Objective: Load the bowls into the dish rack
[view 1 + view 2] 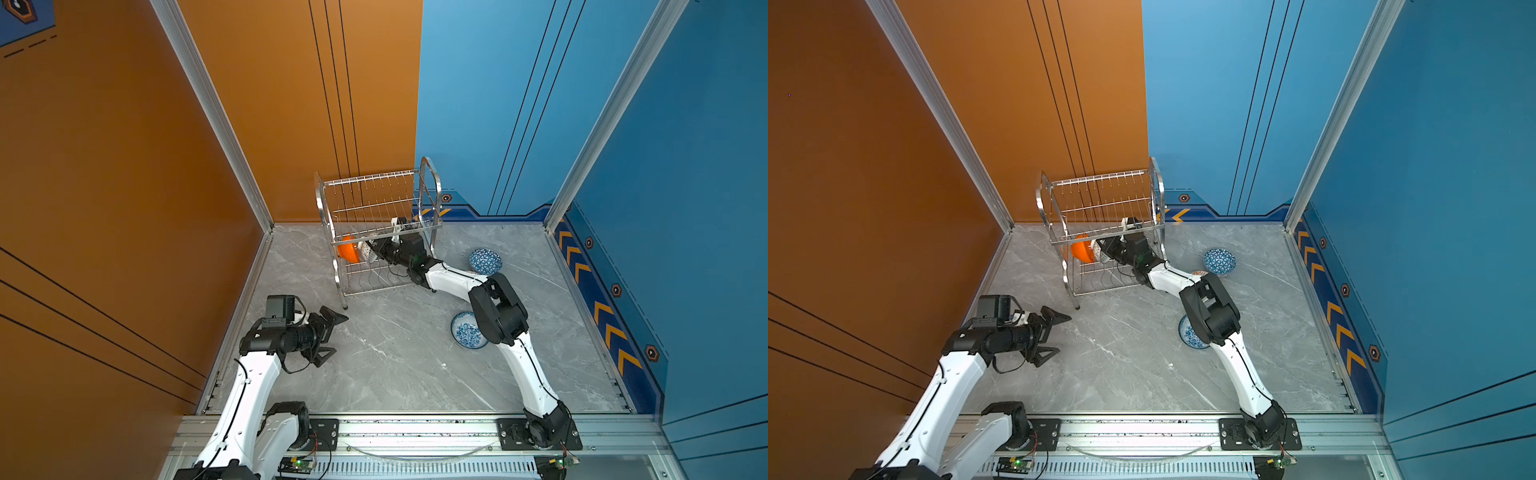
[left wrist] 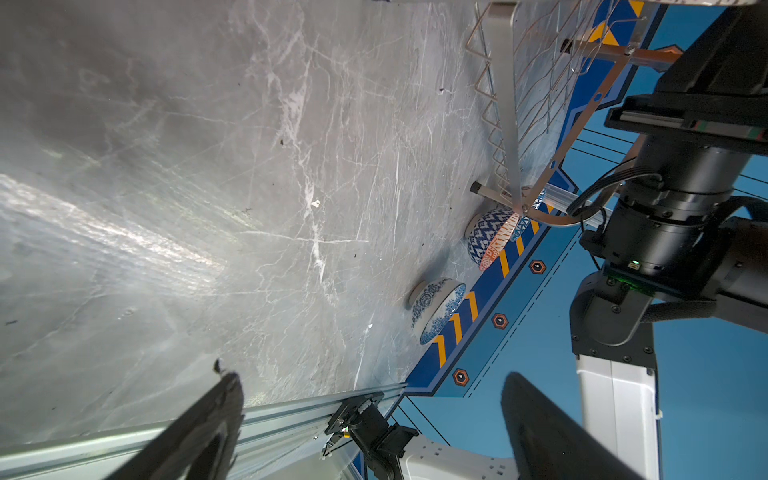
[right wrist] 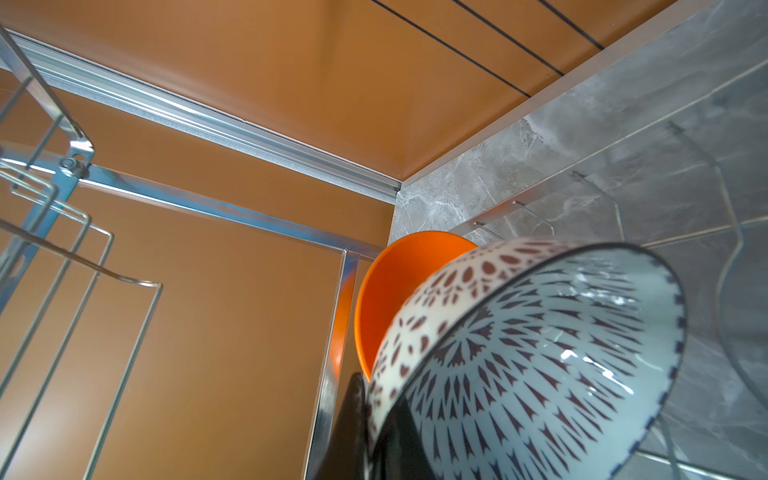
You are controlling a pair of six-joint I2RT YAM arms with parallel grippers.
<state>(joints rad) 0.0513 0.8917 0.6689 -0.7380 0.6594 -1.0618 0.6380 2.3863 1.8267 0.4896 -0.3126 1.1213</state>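
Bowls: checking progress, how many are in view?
5. In the rack: orange bowl, and red-patterned bowl in the right tool. On the table: triangle bowl, floral bowl, and orange-white bowl, mostly hidden by the arm.

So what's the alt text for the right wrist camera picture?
A white bowl with a dark red pattern, gripped at its rim by the right gripper, stands on edge beside a plain orange bowl inside the steel wire dish rack. Behind are an orange wall and the grey marble tabletop.
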